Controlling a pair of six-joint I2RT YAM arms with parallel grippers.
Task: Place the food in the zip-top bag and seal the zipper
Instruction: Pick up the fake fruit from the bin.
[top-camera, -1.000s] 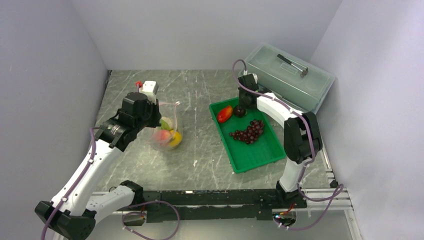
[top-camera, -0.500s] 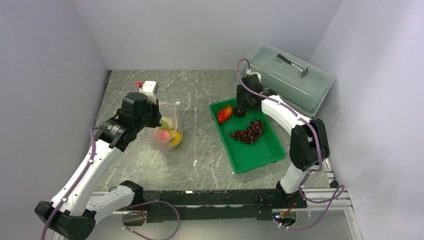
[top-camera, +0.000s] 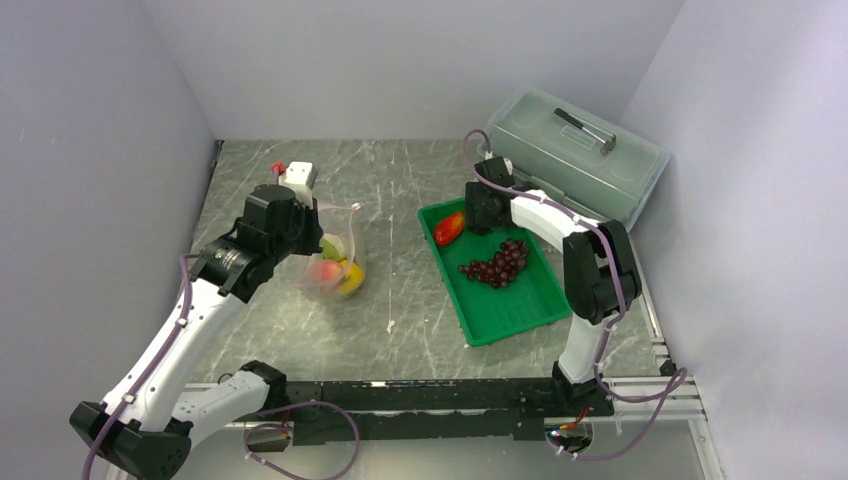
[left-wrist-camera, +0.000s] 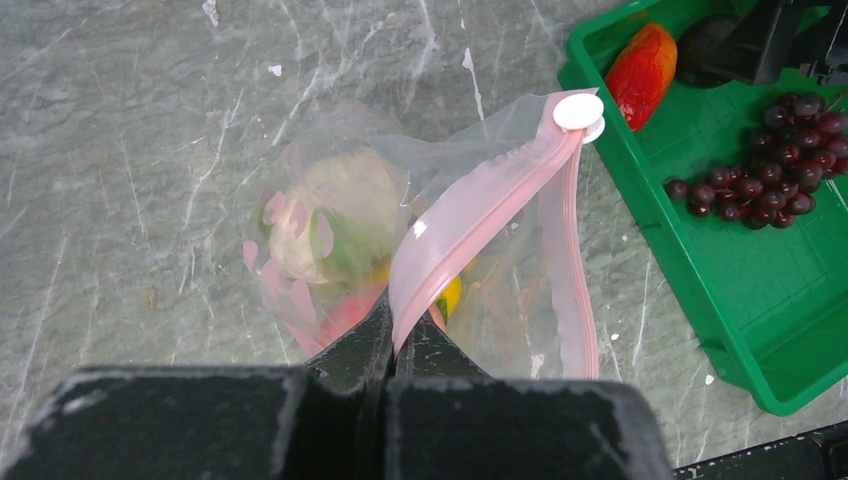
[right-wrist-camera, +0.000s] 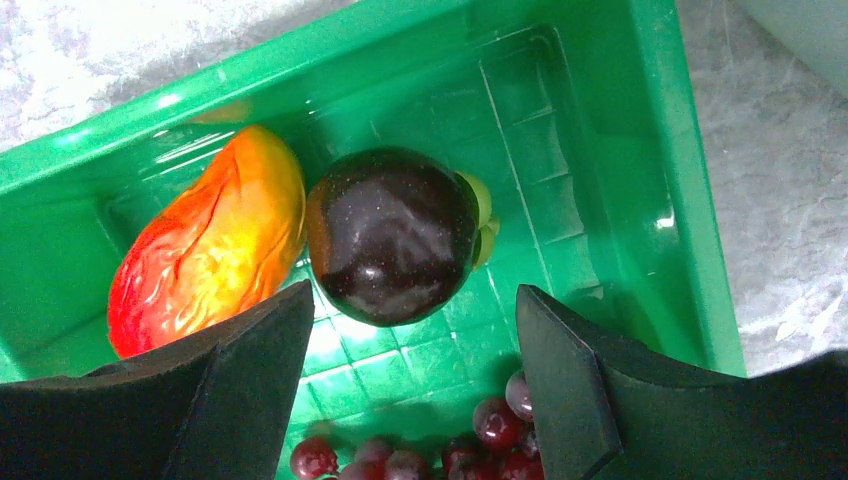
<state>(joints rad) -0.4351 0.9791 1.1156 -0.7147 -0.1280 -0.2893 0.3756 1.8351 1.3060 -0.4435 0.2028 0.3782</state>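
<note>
Just beyond the wide-open right gripper (right-wrist-camera: 412, 298) lay the dark purple ball (right-wrist-camera: 390, 235), ungripped; the left gripper (left-wrist-camera: 392, 338) pinched the zipper (left-wrist-camera: 480, 205).

the surface (top-camera: 400, 300) is grey, marbled with white veins. the tray (top-camera: 520, 310) is bright green with a moulded grid pattern on its floor. in it, the red-orange fruit (right-wrist-camera: 205, 255) shades from red to orange-yellow, the ball (right-wrist-camera: 390, 235) is glossy dark purple, almost black, and the grape bunch (top-camera: 497, 262) is dark maroon. the zip-top bag (left-wrist-camera: 320, 180) is clear with pink petal-shaped marks. its zipper (left-wrist-camera: 470, 225) is pale pink, with a white round slider (left-wrist-camera: 578, 110). showing through the bag are a white-and-green vegetable (left-wrist-camera: 330, 225), a yellow fruit (top-camera: 351, 279) and a pink-red peach (top-camera: 323, 270). the lidded box (top-camera: 610, 175) is pale translucent green.
</note>
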